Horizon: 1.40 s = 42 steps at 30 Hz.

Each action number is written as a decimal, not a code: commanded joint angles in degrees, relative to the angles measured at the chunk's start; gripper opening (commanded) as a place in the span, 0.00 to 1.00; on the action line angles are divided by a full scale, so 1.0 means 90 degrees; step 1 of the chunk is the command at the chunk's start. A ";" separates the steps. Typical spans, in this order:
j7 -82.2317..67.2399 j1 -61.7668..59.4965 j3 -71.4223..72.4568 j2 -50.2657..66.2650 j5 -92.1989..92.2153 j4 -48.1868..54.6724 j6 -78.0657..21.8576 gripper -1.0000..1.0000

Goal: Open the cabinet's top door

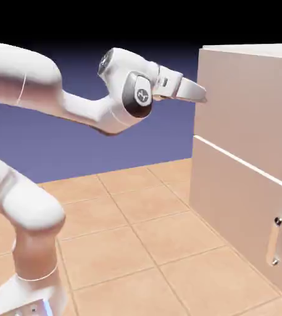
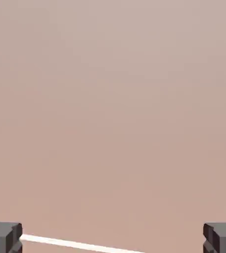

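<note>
The claw (image 2: 113, 238) is spread wide, and between its fingers nothing is held. The top door (image 1: 245, 111) stands at three o'clock in the exterior view, just beside the claw; whether they touch, I cannot tell.

Floor (image 1: 129, 247): square tan-orange tiles, pale grout. Beyond floor's far edge, blue-violet backdrop (image 1: 161, 136), fading to black high above floor. Light glossy on tiles.
</note>
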 commanded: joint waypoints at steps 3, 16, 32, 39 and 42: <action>0.0555 0.0359 -0.0393 -0.0135 -0.0831 0.0245 0.0003 1.00; 0.2961 0.1916 -0.2093 -0.0718 -0.4430 0.1305 0.0014 1.00; 0.5922 0.3832 -0.4185 -0.1436 -0.8860 0.2610 0.0028 1.00; 0.7218 0.4670 -0.5101 -0.1750 -1.0798 0.3181 0.0034 1.00; 0.7773 0.5029 -0.5493 -0.1885 -1.1629 0.3426 0.0037 1.00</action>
